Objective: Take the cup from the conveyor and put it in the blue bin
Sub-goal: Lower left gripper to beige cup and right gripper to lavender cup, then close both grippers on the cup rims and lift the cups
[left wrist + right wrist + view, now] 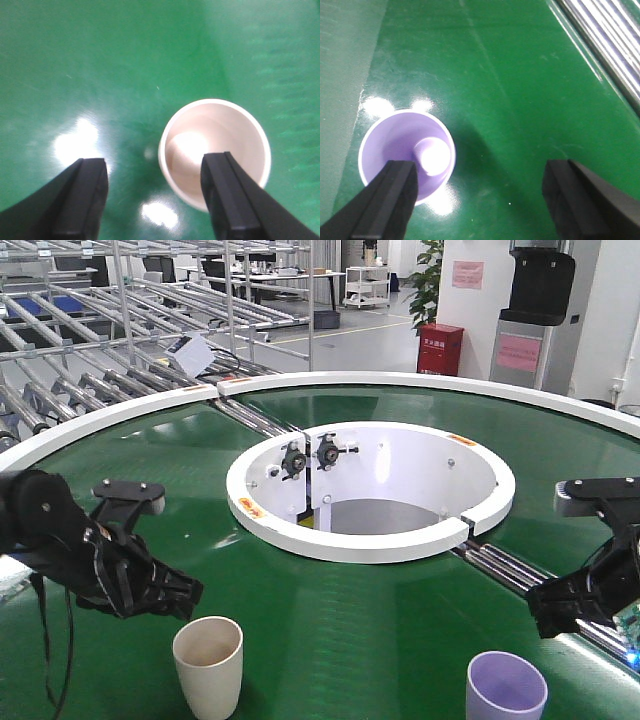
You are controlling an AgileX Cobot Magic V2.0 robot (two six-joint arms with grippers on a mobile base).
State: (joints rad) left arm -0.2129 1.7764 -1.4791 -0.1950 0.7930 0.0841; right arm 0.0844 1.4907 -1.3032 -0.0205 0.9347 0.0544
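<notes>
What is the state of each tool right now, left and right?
Left tool: open, holding nothing; the cream cup is close by.
Right tool: open, holding nothing; the purple cup is close by.

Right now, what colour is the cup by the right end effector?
Lilac. The cup shows best in the right wrist view.

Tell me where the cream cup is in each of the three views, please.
Front view: cream cup at bottom left, beside the left tool.
Left wrist view: the cup sits lower right, partly behind one tool finger.
Right wrist view: not in it; only a purple cup.
Shared landmark: the green conveyor.
</notes>
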